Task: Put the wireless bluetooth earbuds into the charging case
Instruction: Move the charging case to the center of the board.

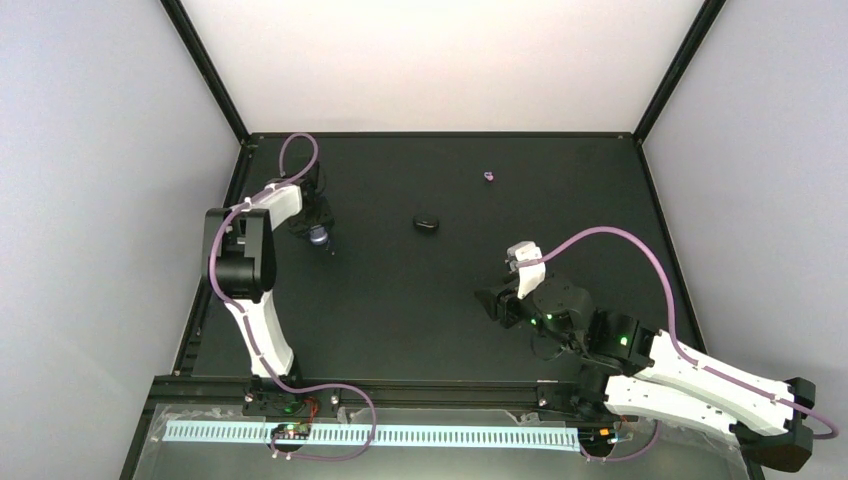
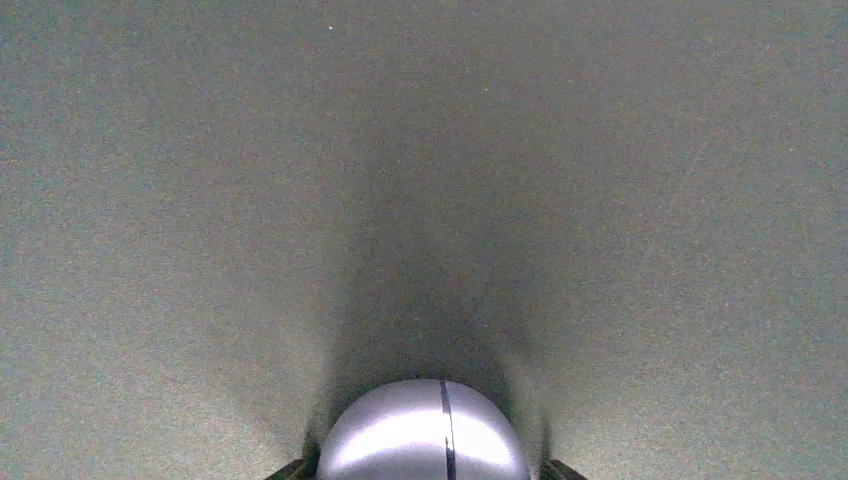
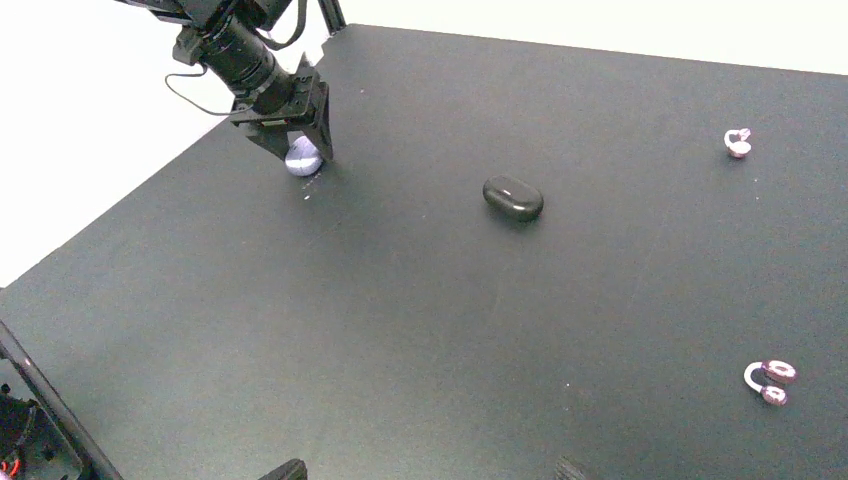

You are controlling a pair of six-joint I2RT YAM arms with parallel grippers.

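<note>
The left tool [image 1: 318, 237] straddles a pale round object [image 3: 303, 157], grip unclear; the right tool [image 1: 500, 305] hangs released. The shut case [image 1: 427, 222] lies at the left tool's 3 o'clock, long axis 9-to-3. One earbud [image 1: 488, 176] sits at the right tool's 12.

The top external view looks steeply down from above the near edge and takes in the whole table [image 1: 420, 330]. The left wrist view sits very close above the table. The right wrist view looks low from the near right toward the far left corner, and shares the charging case [image 1: 426, 222] with the top view.
</note>
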